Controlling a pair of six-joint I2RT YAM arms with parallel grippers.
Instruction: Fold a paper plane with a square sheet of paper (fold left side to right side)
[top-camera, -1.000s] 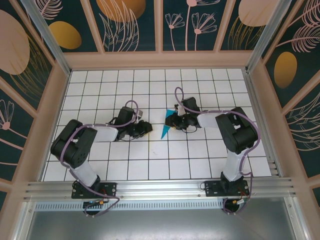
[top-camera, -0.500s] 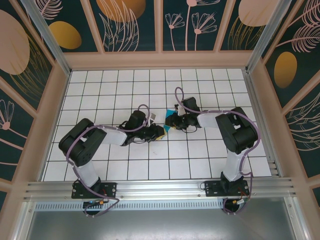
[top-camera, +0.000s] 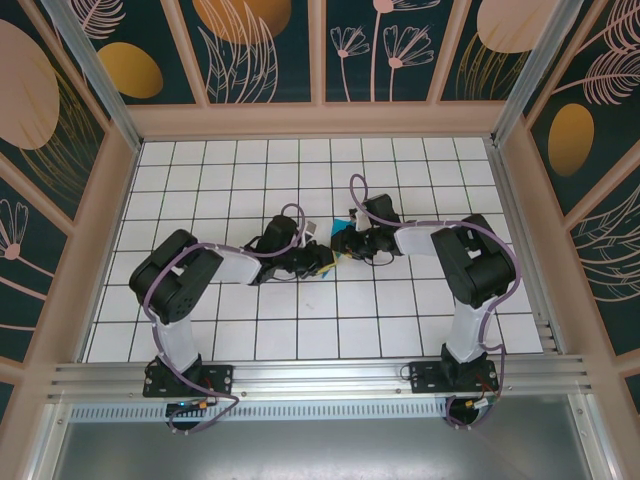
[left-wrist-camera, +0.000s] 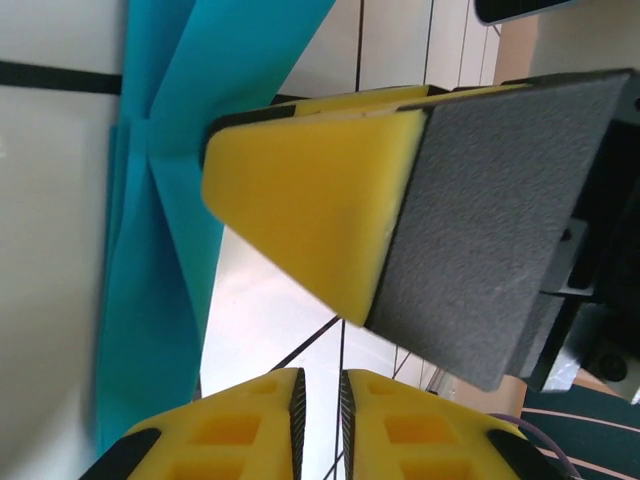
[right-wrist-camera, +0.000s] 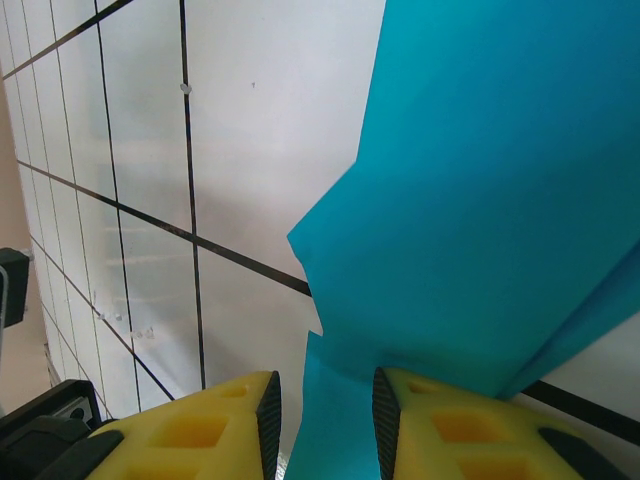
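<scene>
Paper plane (right-wrist-camera: 480, 200) of teal-cyan paper, folded and creased, down on the white gridded counter (top-camera: 200, 190) near its middle. From above, mostly covered by the two wrists, with a small teal corner of the paper plane (top-camera: 344, 222) peeking out on the far side of them. Left arm (top-camera: 180, 285) reaching in from the left and right arm (top-camera: 470, 265) from the right, tips close together over the same patch of tiles.

Left wrist view: left jaws clenched almost together, two yellow pads (left-wrist-camera: 225, 435) at the bottom edge with a thin slit between them. Through the slit, pale counter and a dark grid line. Paper plane (left-wrist-camera: 150, 300) as a long creased strip along the left side, just beside the left-hand pad and slipping behind its outer corner. Cannot tell whether touching there. Coming in from the right, a big yellow foam finger (left-wrist-camera: 300, 190) on grey backing, the other arm's, with its tip over the spot where the creases meet.

Right wrist view: right jaws parted partway, yellow pads (right-wrist-camera: 190, 435) at the bottom edge. A flap of the paper plane down in the gap between them, a wide teal panel spreading up and to the right over the tiles. Cannot tell whether pinched or merely straddled.

All around the counter, dark walls (top-camera: 260, 40) painted with pink and gold plants.
</scene>
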